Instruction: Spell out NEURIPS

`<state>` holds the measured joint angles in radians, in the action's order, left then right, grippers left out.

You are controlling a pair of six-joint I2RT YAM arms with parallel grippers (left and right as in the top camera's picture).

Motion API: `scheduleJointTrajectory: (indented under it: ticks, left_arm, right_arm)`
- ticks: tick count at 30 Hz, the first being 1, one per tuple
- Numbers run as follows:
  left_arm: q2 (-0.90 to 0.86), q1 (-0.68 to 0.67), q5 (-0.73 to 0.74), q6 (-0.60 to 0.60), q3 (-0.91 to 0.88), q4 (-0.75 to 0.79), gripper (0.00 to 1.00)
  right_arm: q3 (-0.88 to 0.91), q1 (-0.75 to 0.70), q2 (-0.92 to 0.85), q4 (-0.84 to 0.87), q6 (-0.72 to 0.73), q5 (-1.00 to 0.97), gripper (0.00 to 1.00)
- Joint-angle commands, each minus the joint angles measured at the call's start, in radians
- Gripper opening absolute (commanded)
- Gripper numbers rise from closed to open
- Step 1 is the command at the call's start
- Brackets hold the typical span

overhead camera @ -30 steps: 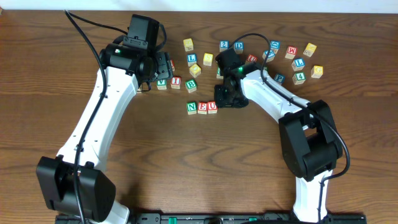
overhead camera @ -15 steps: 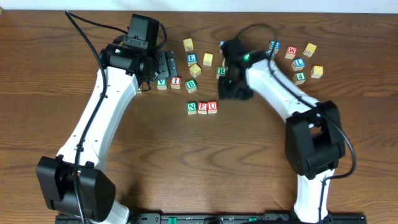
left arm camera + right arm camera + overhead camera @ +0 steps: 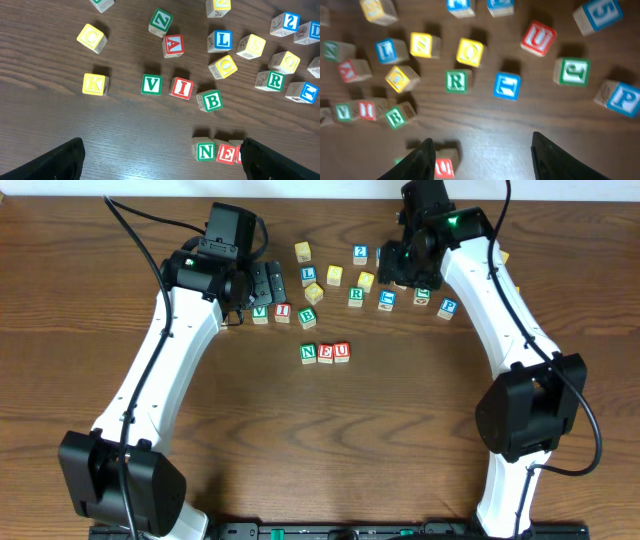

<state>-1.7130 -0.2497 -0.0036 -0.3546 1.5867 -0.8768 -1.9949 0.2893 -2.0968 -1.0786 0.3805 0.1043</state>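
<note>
The N [image 3: 308, 353], E [image 3: 325, 353] and U [image 3: 342, 352] cubes stand in a row at mid table. The N [image 3: 205, 150] and E [image 3: 226, 153] also show in the left wrist view. The green R [image 3: 356, 296], red I [image 3: 283, 311], blue P [image 3: 448, 307] and yellow S [image 3: 334, 275] lie loose behind the row. My left gripper [image 3: 262, 283] is open and empty, hovering left of the loose cubes. My right gripper [image 3: 400, 268] is open and empty above the back cubes. In its view the R [image 3: 456, 81] lies ahead and the P [image 3: 621, 98] is at the right.
Other letter cubes lie around: V [image 3: 260, 312], B [image 3: 307, 317], blue L [image 3: 309, 276], a 2 [image 3: 360, 253], a blue cube [image 3: 387, 300] and a green cube [image 3: 423, 296]. K [image 3: 94, 84], A [image 3: 173, 46] and Z [image 3: 161, 21] lie under the left arm.
My right arm has lifted from beside the U and swung back and right, over the loose cubes. The N, E, U row stays in place. The left arm has not moved.
</note>
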Motion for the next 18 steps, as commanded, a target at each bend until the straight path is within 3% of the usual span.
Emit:
scheduleJointTrajectory:
  ticks: [1, 6, 18]
  left_arm:
    - [-0.014, 0.005, -0.009, -0.001, -0.014, 0.003, 0.98]
    - [-0.014, 0.04, -0.008, -0.002, -0.014, -0.001, 0.98]
    - [-0.014, 0.103, -0.008, -0.024, -0.014, -0.002, 0.98]
  right_arm:
    - [-0.017, 0.045, 0.003, 0.068, -0.008, -0.042, 0.56]
    - [-0.017, 0.107, -0.054, 0.144, 0.044, -0.134, 0.54]
    - [-0.017, 0.126, -0.215, 0.205, 0.116, -0.154, 0.52]
